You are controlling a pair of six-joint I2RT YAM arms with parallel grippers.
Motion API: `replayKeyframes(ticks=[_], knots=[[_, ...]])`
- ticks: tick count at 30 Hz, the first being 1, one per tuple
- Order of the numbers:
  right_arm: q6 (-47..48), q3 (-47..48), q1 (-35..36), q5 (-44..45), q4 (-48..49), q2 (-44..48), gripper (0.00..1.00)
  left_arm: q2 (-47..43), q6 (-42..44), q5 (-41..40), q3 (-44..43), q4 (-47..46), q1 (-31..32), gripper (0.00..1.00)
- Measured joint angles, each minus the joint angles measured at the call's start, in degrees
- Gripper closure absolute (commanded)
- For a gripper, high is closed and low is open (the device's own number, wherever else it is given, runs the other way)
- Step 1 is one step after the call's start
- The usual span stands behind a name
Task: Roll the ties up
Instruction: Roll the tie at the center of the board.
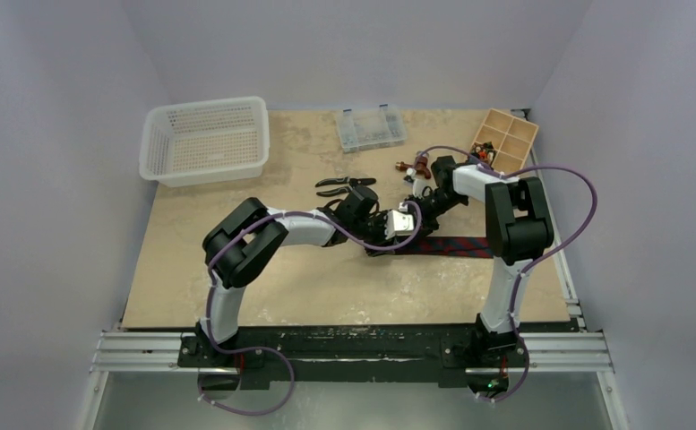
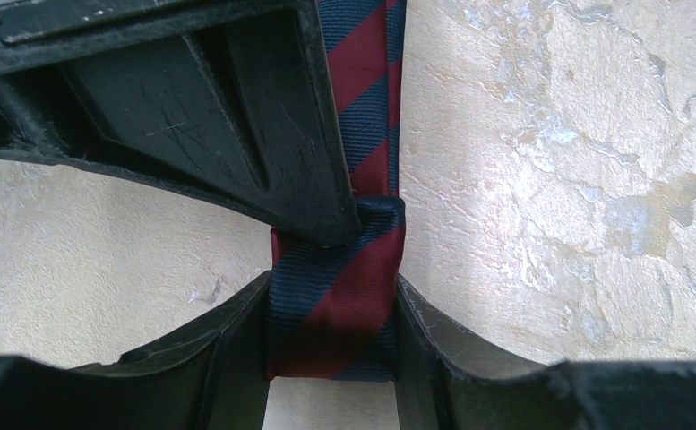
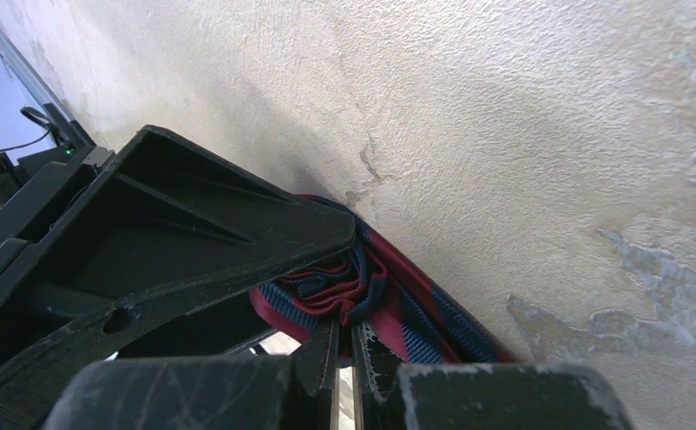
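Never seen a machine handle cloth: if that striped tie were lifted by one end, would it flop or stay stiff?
Likely floppy: the tie lies limp and flat on the table. Its rolled end shows loose, wavy layers, so it would probably unroll if released. The thin woven cloth looks light.

One tie (image 1: 451, 244), navy with dark red diagonal stripes, lies as a flat narrow strip right of centre, running left to right. Its left end is turned over on itself into a small, loose roll of a few bunched layers.
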State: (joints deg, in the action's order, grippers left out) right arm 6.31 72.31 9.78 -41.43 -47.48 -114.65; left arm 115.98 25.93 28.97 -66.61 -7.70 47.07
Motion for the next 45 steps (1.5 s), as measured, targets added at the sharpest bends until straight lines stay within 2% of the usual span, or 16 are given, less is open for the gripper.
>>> replayKeyframes(ticks=[2,5,9,15,21,22,23,24,28,33,35,38,39,40,42,45], knots=[[0.0,0.0,0.0,0.0,0.0,0.0,1.00,0.1,-0.2,0.5,0.3,-0.7,-0.2,0.55],[0.3,0.5,0.0,-0.4,-0.5,-0.4,0.74,0.1,-0.4,0.7,0.5,-1.2,-0.2,0.55],[2.0,1.0,-0.6,0.3,-0.6,-0.5,0.55,-0.3,-0.4,0.5,1.1,-1.8,-0.1,0.55],[4.1,1.6,-2.9,-0.7,-2.4,0.5,0.53,-0.9,-0.4,-0.5,1.6,-1.8,0.0,0.55],[3.8,1.3,-3.8,-6.9,-2.9,3.1,0.51,-0.9,-0.4,-0.9,1.1,-0.8,0.2,0.55],[3.7,1.1,-3.8,-7.7,-2.8,3.0,0.51,-0.9,-0.4,-1.0,1.0,-0.6,0.3,0.66],[3.5,0.9,-3.8,-8.5,-2.8,2.6,0.51,-0.9,-0.4,-1.1,0.8,-0.3,0.3,0.79],[3.3,0.7,-3.7,-9.3,-2.8,2.1,0.52,-0.9,-0.7,-1.1,0.6,0.1,0.3,0.81],[2.6,0.6,-3.4,-10.8,-2.4,-0.2,0.70,-0.9,-1.2,-0.8,-0.3,2.6,0.6,0.80],[2.9,0.6,-3.3,-10.7,-2.6,-2.0,0.86,-0.9,-1.3,-0.8,-0.6,3.3,0.6,0.76],[3.2,0.6,-3.3,-10.7,-2.9,-2.5,0.99,-0.9,-1.3,-0.8,-0.7,3.6,0.6,0.73],[3.4,0.6,-3.3,-10.8,-3.3,-2.9,1.00,-0.8,-1.3,-0.8,-1.1,4.1,0.6,0.72],[3.4,0.7,-3.3,-10.8,-3.4,-3.0,0.90,-0.7,-1.3,-0.8,-1.2,4.3,0.6,0.72],[3.4,0.9,-3.3,-10.9,-3.6,-3.2,0.75,-0.7,-1.3,-0.8,-1.3,4.4,0.6,0.72],[3.6,1.2,-3.3,-11.3,-4.1,-3.7,0.56,-0.7,-1.2,-0.7,-1.4,4.7,0.6,0.72],[3.9,1.3,-3.7,-11.8,-4.0,-4.8,0.53,-0.7,-0.8,-0.6,-1.4,5.0,0.6,0.72]])
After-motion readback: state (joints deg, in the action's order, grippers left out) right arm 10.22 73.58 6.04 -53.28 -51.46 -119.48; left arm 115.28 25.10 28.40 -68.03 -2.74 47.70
